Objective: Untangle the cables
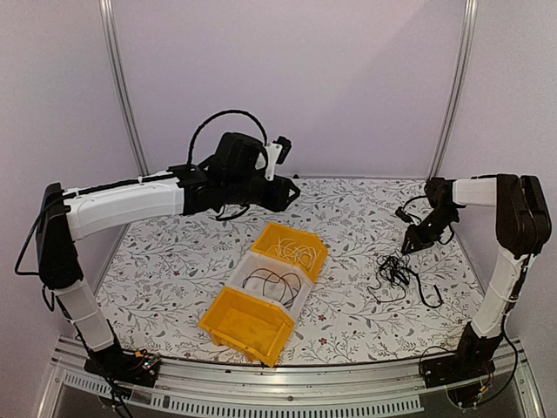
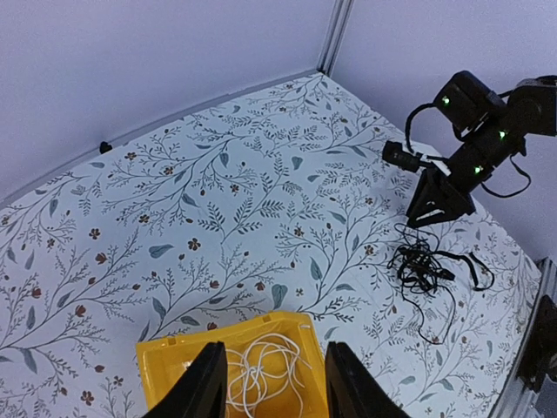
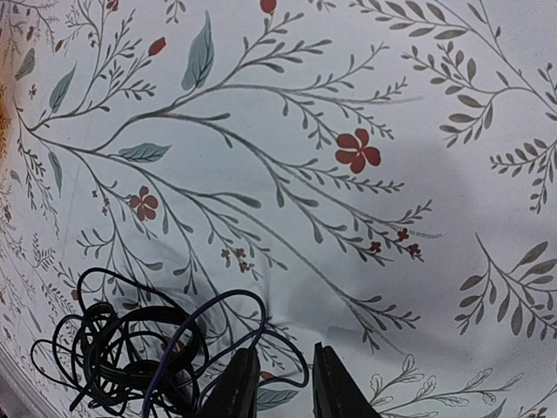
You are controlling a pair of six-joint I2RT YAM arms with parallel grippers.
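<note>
Cables (image 2: 261,374), cream-white, coil inside the far yellow bin (image 2: 170,370).

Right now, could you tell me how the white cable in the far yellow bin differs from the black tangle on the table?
The white cable is pale cream; the black tangle is dark. The white cable lies in loose loops inside the yellow bin; the black tangle sits bunched on the table. Both are thin, flexible wires.
</note>
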